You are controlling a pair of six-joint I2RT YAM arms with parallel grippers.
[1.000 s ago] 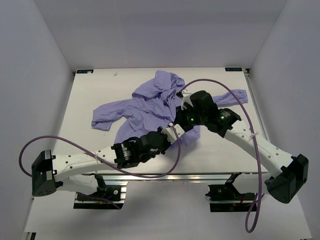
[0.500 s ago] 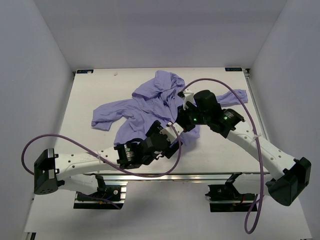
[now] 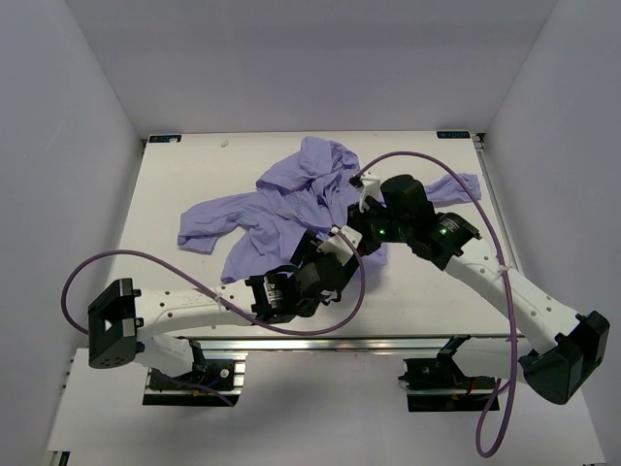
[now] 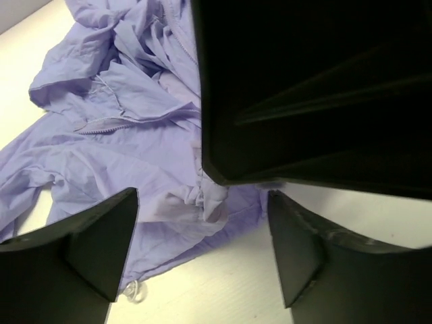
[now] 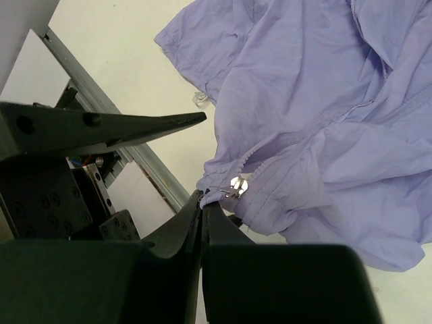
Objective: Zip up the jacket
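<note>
The lavender jacket (image 3: 291, 199) lies crumpled on the white table, hood at the back and one sleeve out to the left. My right gripper (image 5: 202, 199) is shut on the fabric at the lower end of the zipper, right beside the silver slider (image 5: 236, 183), and holds that corner well above the table. In the top view the right gripper (image 3: 361, 231) sits over the jacket's near right hem. My left gripper (image 4: 201, 223) stands wide open just above the hem (image 4: 202, 209), with nothing between its fingers. The right gripper's black body (image 4: 310, 88) hides the upper right of the left wrist view.
A clear drawstring ring (image 4: 133, 291) lies on the table by the hem. The table's near edge with its metal rail (image 5: 115, 135) is close behind the grippers. Purple cables (image 3: 146, 257) loop over both arms. White walls enclose the table (image 3: 194, 165).
My left gripper has opened from shut and its wrist has turned. The right gripper has barely moved, still shut on the zipper end.
</note>
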